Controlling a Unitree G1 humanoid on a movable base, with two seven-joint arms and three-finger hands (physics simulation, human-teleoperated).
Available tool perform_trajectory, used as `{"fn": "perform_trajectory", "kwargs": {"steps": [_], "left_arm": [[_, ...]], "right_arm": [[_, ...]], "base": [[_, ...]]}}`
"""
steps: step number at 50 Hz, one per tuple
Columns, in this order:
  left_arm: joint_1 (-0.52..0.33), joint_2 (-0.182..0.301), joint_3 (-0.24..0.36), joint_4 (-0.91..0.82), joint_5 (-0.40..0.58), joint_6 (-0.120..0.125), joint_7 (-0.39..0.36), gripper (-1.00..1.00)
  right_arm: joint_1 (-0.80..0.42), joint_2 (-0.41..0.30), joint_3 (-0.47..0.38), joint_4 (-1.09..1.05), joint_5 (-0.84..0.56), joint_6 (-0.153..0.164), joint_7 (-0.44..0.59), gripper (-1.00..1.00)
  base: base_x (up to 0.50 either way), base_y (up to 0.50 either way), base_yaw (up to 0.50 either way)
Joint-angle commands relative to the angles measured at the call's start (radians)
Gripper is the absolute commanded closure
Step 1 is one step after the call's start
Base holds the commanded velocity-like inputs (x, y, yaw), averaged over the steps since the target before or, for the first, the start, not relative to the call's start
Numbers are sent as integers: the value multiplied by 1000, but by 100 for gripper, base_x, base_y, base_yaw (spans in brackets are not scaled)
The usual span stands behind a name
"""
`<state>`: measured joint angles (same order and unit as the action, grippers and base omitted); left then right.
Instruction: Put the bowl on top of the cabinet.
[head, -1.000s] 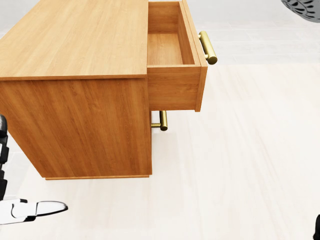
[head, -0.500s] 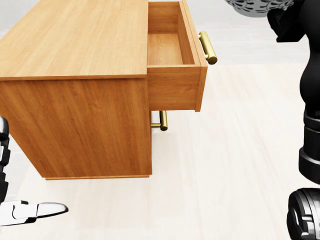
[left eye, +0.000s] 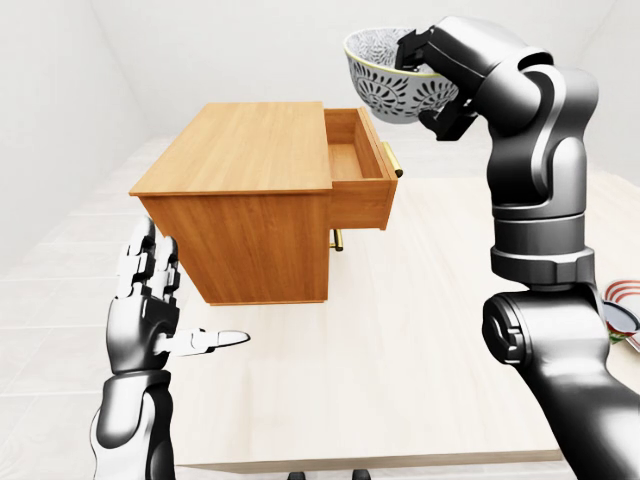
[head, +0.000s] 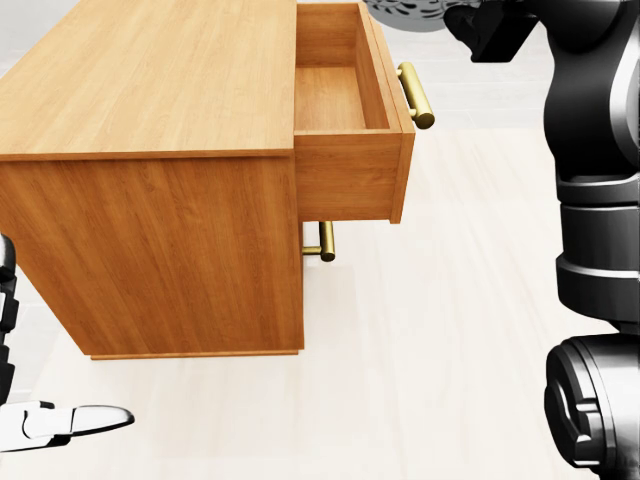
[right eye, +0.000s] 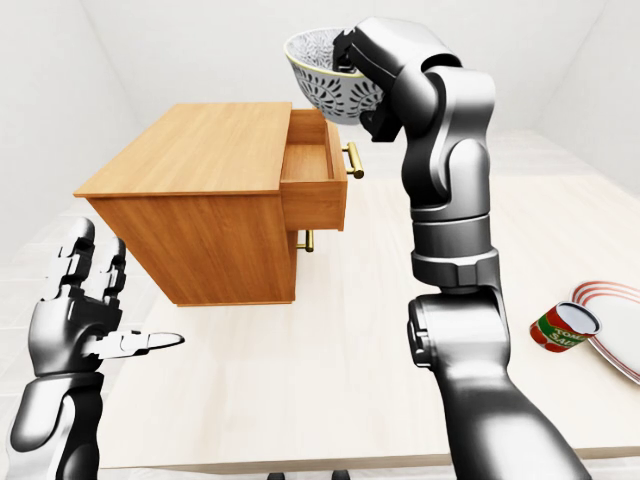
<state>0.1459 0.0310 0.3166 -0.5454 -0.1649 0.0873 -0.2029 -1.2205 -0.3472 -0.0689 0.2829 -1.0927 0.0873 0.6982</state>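
Dark metal right robot hand (left eye: 428, 58), raised high, is clamped on the rim of a white bowl (left eye: 385, 85) patterned with black lacework. Its fingers hook over the edge and the thumb presses the outer wall, a hold that carries the bowl mouth-up. The bowl hangs in the air above the open top drawer (left eye: 352, 160) of a honey-coloured wooden cabinet (left eye: 250, 150). It is higher than the cabinet's flat top and to the right of it in the left-eye view, not yet over it. That height probably gives clearance past the drawer's edge and its brass handle (head: 416, 95). The left robot hand (left eye: 150, 300) is low at the left, fingers spread apart and empty, apparently clear of the carrying path. The cabinet sits on a pale counter (left eye: 400, 340). Far right in the right-eye view, a red tin can (right eye: 560, 328) lies beside a striped plate (right eye: 612, 335), well apart from the cabinet.
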Motion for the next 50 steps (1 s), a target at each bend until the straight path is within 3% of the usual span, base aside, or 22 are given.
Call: {"fn": "perform_trajectory", "kwargs": {"steps": [1,13,50], "left_arm": [[0,-1,0,4,2,0,0,-100],[18,-7,-2,-8,6,0,-8,-100],[0,0,-8,71,25,0,-6,-100]], "right_arm": [[-76,0,1,81,53,0,0,100],[-146,-5,5,207,125,0,0,100],[-307,95,69,444,207,0,0,100]], "base": [[0,0,0],[0,0,0],[0,0,0]]}}
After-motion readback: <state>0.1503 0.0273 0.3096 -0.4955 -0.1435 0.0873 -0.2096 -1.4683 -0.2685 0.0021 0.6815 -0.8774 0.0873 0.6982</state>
